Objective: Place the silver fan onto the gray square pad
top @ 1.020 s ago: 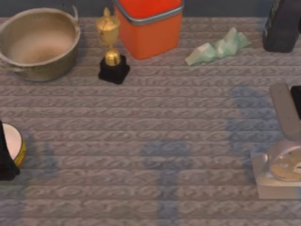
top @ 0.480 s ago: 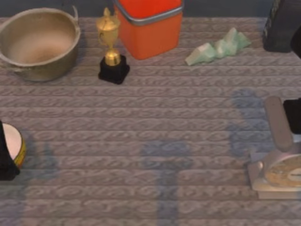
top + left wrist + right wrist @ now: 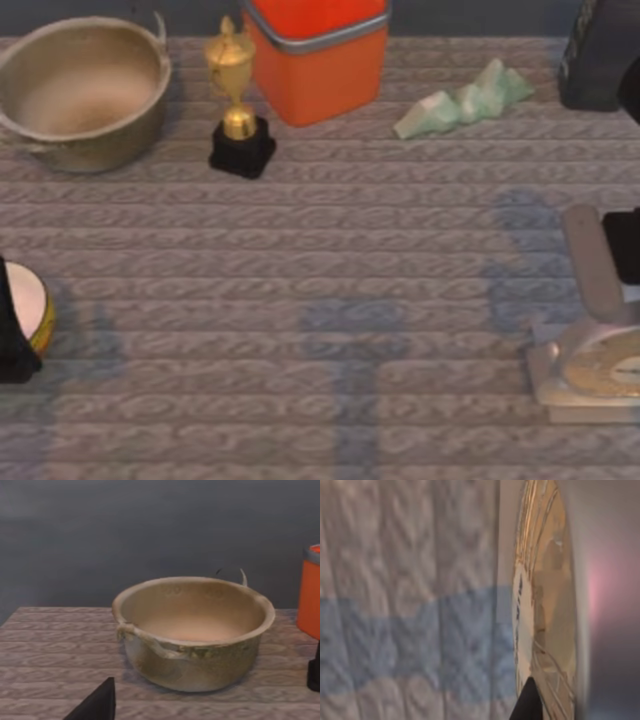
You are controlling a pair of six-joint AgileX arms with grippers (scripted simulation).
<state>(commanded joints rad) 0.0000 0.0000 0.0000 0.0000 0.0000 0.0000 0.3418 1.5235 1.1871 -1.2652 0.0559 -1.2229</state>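
The silver fan [image 3: 603,365] is at the table's right edge, its shiny ring head partly cut off by the frame. Under it shows a light-gray square slab [image 3: 548,385], which looks like the gray square pad. My right gripper [image 3: 622,300] reaches down onto the fan from behind and holds it. In the right wrist view the ring [image 3: 545,605] fills the right part of the frame, with one black fingertip [image 3: 530,702] against it and the other hidden. My left arm [image 3: 8,350] is parked at the left edge. One of its fingers [image 3: 100,705] shows far to the side.
Along the back stand a large dull metal pot [image 3: 82,90], a gold trophy [image 3: 238,95], an orange container [image 3: 318,55], a crumpled pale green thing [image 3: 462,100] and a dark object [image 3: 600,60]. A white disc with a yellow rim [image 3: 28,305] sits by the left arm.
The right arm and the fan shifted slightly left and settled. Over the last half second nothing moved. The left arm stayed still.
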